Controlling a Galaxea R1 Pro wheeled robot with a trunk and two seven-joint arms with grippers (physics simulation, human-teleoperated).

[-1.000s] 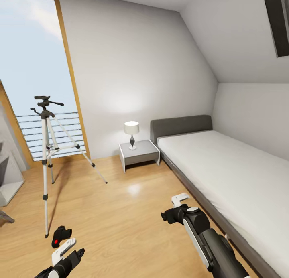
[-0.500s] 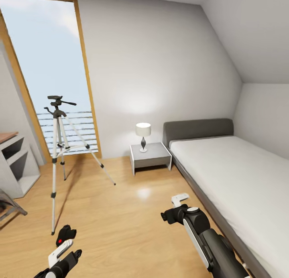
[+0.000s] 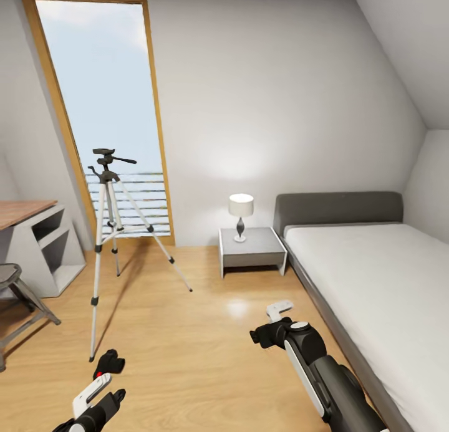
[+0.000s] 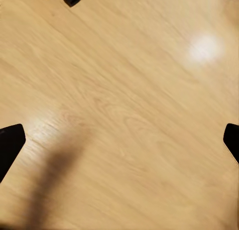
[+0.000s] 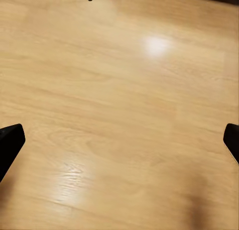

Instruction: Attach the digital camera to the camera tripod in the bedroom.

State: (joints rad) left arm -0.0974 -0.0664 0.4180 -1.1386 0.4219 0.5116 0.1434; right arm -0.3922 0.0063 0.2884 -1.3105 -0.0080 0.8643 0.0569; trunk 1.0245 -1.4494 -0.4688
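The whole head view has slid to the right since the earlier pictures, so the camera has turned left; the things themselves did not move. The wooden desk (image 3: pixel 25 209) and the grey stool (image 3: pixel 19 295) at 9 o'clock are now in the picture, and the tall window (image 3: pixel 103 108) shows almost complete.

The camera tripod (image 3: pixel 109 232) stands on the plank floor (image 3: pixel 199 332) in front of the window, at about 10 o'clock from the middle of the view, with all three legs spread. The digital camera (image 3: pixel 110 363) is at 7 o'clock, low in the view, at the tip of the left gripper (image 3: pixel 100 388), just beside the foot of the nearest tripod leg. Its red button is visible, but most of its body is hard to make out. Whether the fingers hold it I cannot tell in the head view; in the left wrist view the two dark fingertips (image 4: pixel 10 145) stand wide apart over bare floor.

The right gripper (image 3: pixel 274 323) hangs at 5 o'clock beside the bed (image 3: pixel 374 276), its fingertips (image 5: pixel 10 145) also wide apart with nothing between. The bed is cut off at the right edge. A nightstand (image 3: pixel 252 251) with a lamp (image 3: pixel 241 215) stands near the bed's head.
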